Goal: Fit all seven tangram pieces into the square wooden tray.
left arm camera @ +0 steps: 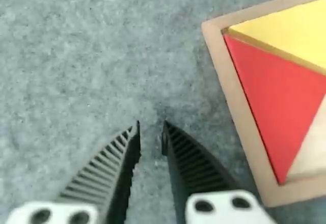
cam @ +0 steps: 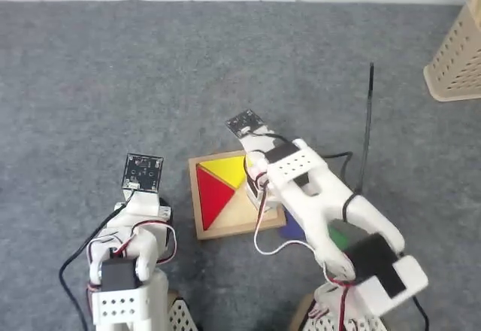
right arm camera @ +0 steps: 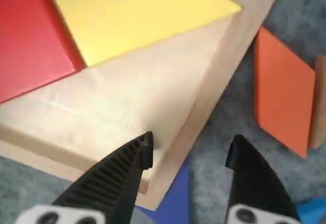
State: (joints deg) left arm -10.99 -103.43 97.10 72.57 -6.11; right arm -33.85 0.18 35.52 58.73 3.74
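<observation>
The square wooden tray [cam: 225, 233] lies mid-table with a yellow triangle [cam: 225, 169] and a red triangle [cam: 214, 195] seated in it; the rest of its floor is bare wood [right arm camera: 132, 102]. My right gripper [right arm camera: 192, 145] is open and straddles the tray's rim [right arm camera: 224, 66] near a corner, one finger over the bare floor, the other over the carpet. An orange parallelogram [right arm camera: 282, 99] lies just outside that rim. A blue piece [right arm camera: 175, 203] pokes out from under the tray corner. My left gripper [left arm camera: 150, 132] is slightly open and empty over carpet beside the tray [left arm camera: 229, 91].
A blue piece [cam: 291, 229] and a green piece [cam: 342, 233] lie partly under the right arm. A beige perforated container [cam: 458, 53] stands at the far right, and a thin black rod [cam: 370, 120] rises to the right of the tray. Grey carpet covers the table.
</observation>
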